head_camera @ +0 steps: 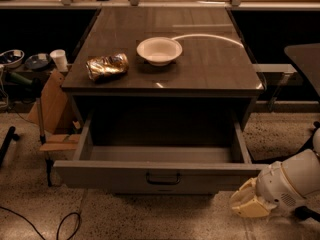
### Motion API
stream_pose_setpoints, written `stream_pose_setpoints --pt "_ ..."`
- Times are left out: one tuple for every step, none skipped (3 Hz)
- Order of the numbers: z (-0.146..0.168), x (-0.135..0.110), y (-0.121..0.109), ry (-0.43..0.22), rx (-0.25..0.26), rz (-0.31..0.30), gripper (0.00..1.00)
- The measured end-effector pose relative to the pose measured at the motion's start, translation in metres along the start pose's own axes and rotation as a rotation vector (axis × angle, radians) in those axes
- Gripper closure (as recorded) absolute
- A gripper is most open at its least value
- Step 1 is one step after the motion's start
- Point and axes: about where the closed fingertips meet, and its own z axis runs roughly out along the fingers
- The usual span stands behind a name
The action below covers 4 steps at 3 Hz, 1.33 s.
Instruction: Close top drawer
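Observation:
The top drawer [120,176] is pulled far out of the cabinet, its deep grey box empty. Its plain front faces me with one dark bail handle [163,178] at centre. My gripper [248,203] is at the lower right, just below and in front of the drawer front's right corner, close to it. Its pale yellow fingers [242,195] point left toward the drawer front. The white arm wrist [295,181] comes in from the right edge.
On the cabinet top [210,64] are a white bowl [159,50] and a crumpled chip bag [106,66]. A cardboard box [52,109] and a white cup [59,60] stand left of the cabinet. A cable [65,223] lies on the speckled floor. A dark table edge [303,59] is at right.

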Motion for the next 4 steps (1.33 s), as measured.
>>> stream_pose_setpoints --pt "0.010 0.015 -0.026 -0.042 -0.013 0.106 1.00" --pt "0.011 0.025 -0.054 -0.091 -0.010 0.204 1.00" --pt "0.006 0.030 -0.077 -0.150 -0.007 0.285 1.00" --pt "0.001 0.033 -0.094 -0.205 -0.011 0.352 1.00"
